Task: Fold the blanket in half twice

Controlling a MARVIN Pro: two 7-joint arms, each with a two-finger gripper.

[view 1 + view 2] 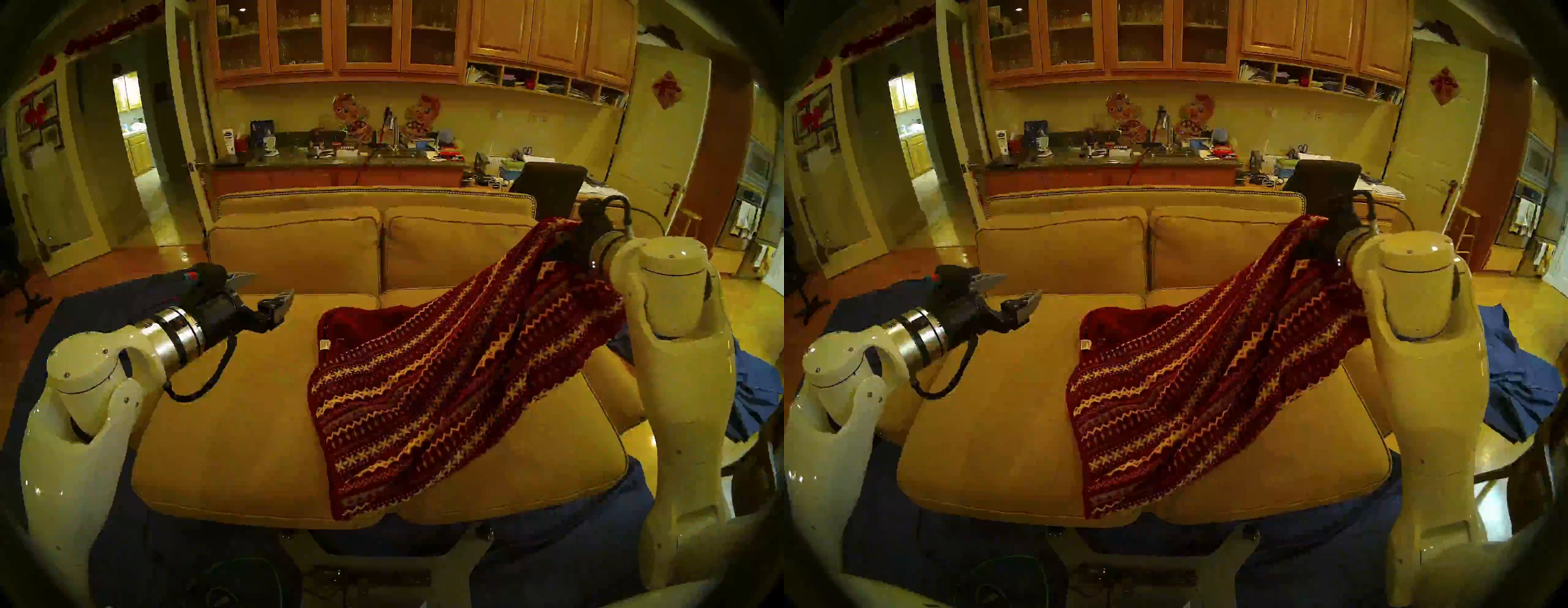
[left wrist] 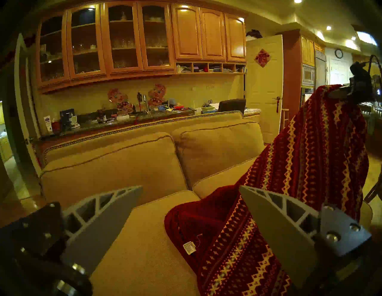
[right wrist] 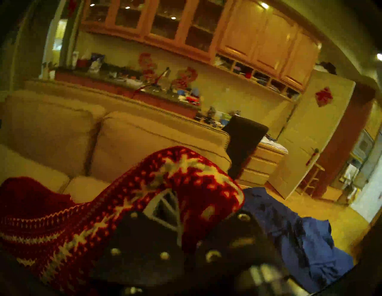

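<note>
The blanket (image 1: 445, 382), dark red with cream zigzag and cross bands, lies across the right half of the sofa seat (image 1: 237, 416). Its far right end is lifted high by my right gripper (image 1: 564, 237), which is shut on it; the fabric drapes over the fingers (image 3: 165, 208) and hides their tips. A plain red fold with a white label (image 2: 189, 247) shows at the blanket's left edge. My left gripper (image 1: 267, 288) hovers open and empty above the left seat cushion, left of the blanket (image 2: 289, 186).
The sofa's back cushions (image 1: 297, 250) rise behind the seat. A wrinkled blue cloth (image 1: 755, 395) lies on the right, beyond my right arm. Dark blue sheeting (image 1: 551, 543) covers the floor in front. A cluttered counter (image 1: 339, 157) stands behind the sofa.
</note>
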